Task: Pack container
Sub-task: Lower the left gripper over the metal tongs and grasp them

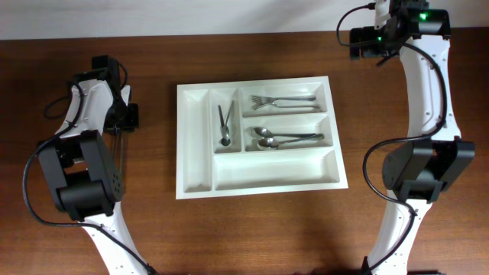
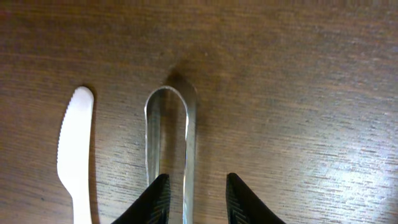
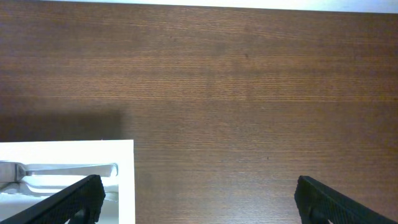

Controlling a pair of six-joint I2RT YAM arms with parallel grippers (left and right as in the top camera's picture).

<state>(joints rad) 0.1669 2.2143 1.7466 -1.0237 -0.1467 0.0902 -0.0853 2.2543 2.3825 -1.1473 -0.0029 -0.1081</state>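
Three of the five compartments in the container point(image 1: 275, 169) already hold cutlery, so I judge the packing to be somewhat past halfway. The container lies flat in the middle of the table point(image 1: 260, 237), between the two arms. From overhead I count two forks point(image 1: 279, 101) in the top long compartment and two spoons point(image 1: 283, 138) in the middle long one. The inner upright slot holds a slim metal piece point(image 1: 225, 126) whose kind I cannot make out; it may be two pieces lying together. The outer upright slot and the bottom long compartment are bare. Left to pack, as far as I can see, are two items on the wood off to the left of the container: one pair of metal tongs point(image 2: 189, 149) and one white plastic knife point(image 2: 73, 143), side by side, near but not touching. My left gripper point(image 2: 196, 186) sits low over the tongs with its fingers parted. One arm of the tongs runs between the fingers and the other disappears at the edge of one finger, so nothing is clamped yet. My right gripper point(image 3: 199, 186) hovers over bare wood just off the container's far right corner, fingers spread wide and empty. I see no other loose cutlery, though the wrist views cover little of the table.
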